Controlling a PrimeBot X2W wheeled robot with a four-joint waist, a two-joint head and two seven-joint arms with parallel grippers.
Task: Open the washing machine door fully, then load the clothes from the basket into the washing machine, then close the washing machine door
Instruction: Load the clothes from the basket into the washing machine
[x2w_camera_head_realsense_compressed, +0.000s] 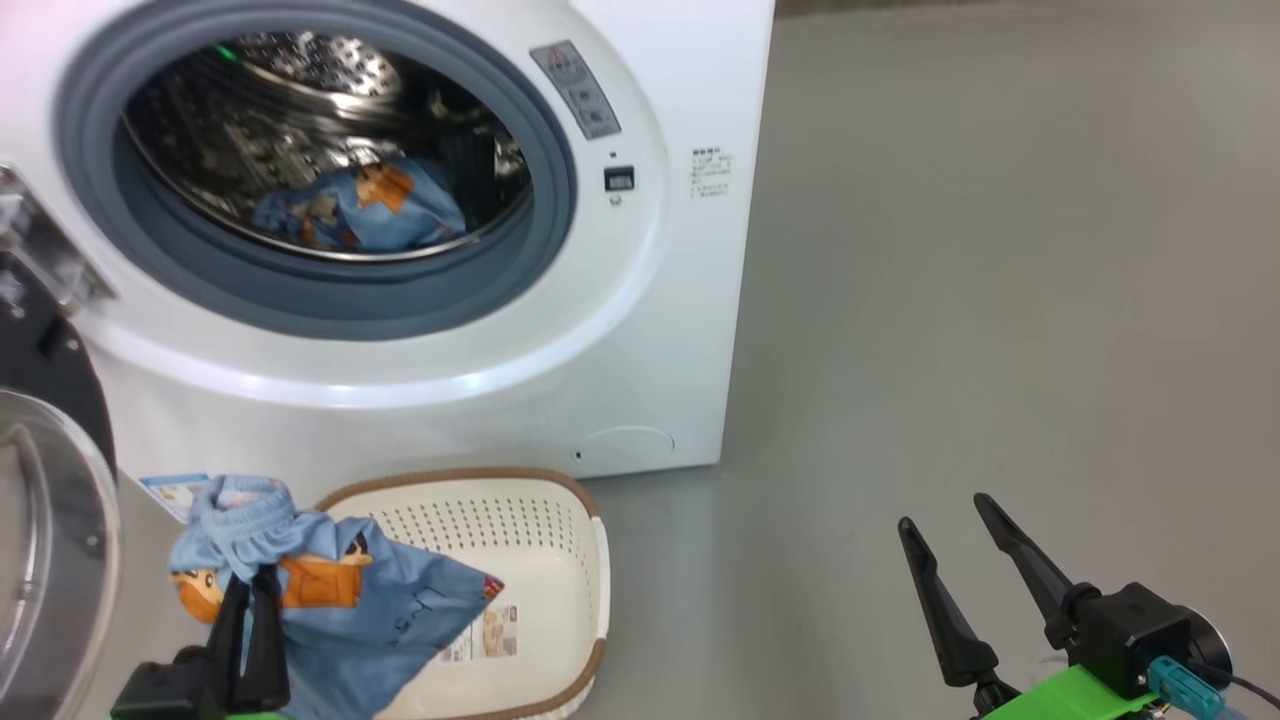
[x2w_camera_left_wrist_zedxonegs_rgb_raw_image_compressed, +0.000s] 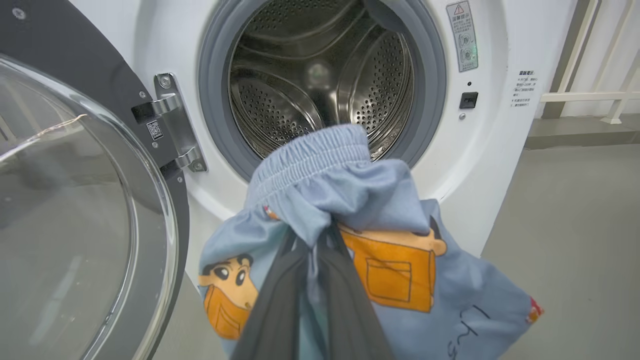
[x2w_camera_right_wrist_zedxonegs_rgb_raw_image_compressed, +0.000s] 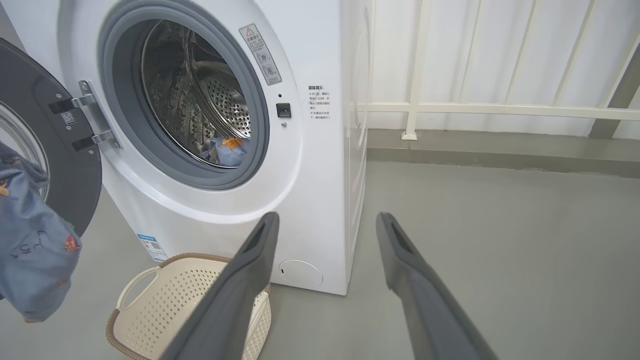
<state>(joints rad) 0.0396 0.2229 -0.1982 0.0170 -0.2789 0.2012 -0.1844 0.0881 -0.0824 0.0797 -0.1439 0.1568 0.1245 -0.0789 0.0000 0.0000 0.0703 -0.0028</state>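
Your left claw (x2w_camera_left_wrist_zedxonegs_rgb_raw_image_compressed: 310, 240) pinches the clothes (x2w_camera_left_wrist_zedxonegs_rgb_raw_image_compressed: 345, 190), with the washing machine (x2w_camera_left_wrist_zedxonegs_rgb_raw_image_compressed: 480, 150) mouth ahead and above. Your right claw (x2w_camera_head_realsense_compressed: 945, 512), spread, is farther off.

The white front-loading washing machine (x2w_camera_head_realsense_compressed: 640, 330) fills the head view's 11 o'clock, its black-ringed glass door (x2w_camera_head_realsense_compressed: 55, 500) swung wide open at 9 o'clock. One light blue cartoon-print garment (x2w_camera_head_realsense_compressed: 370, 210) lies in the steel drum (x2w_camera_head_realsense_compressed: 250, 130). A second, seemingly shorts (x2w_camera_head_realsense_compressed: 370, 600), hangs bunched over the cream perforated basket (x2w_camera_head_realsense_compressed: 560, 560) at 7 o'clock on the floor.
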